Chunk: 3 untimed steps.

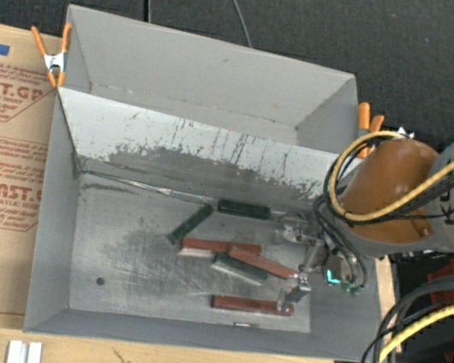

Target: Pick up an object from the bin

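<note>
The pick has not been made. The pincer [292,294] is low inside the bin [60,190], at the right of the frame, over the right-hand end of a flat red-brown bar [251,307] that lies on the floor near the bin's lower wall. That bar rests flat on the metal. The pincer's tip seems to be touching or just above its right end, though the view is too poor there to be sure. Whether the pincer is apart or together cannot be told, and nothing is plainly gripped in it.

Just above and left of that bar lies a small heap of similar sticks: a second red-brown bar [271,268] close under the wrist, a grey-green bar [238,269] beside it, and one more reddish piece [202,247] further left. A dark green bar [191,224] lies slantwise at the heap's upper left, and another dark bar [244,210] sits against the back wall.

As I judge it, the approach is about finished. Closing on the bar and lifting it clear of the bin are still left.
</note>
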Each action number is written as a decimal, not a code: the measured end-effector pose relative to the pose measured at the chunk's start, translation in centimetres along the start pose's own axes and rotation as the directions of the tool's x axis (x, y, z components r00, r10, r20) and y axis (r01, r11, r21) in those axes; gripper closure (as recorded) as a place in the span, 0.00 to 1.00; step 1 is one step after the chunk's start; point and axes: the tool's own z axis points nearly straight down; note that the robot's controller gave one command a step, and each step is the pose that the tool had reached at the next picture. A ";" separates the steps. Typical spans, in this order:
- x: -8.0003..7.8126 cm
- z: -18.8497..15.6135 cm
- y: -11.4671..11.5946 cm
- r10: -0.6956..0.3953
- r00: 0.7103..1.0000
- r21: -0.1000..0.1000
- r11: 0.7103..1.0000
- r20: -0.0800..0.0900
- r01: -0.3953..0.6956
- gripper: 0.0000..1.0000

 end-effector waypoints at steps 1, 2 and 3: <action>-0.2 -0.4 0.0 -0.001 1.000 0.001 1.000 0.007 0.001 0.00; -2.3 6.6 -0.4 0.006 1.000 0.000 1.000 0.002 -0.006 1.00; -2.3 6.6 -0.4 0.007 1.000 0.001 1.000 0.002 -0.007 1.00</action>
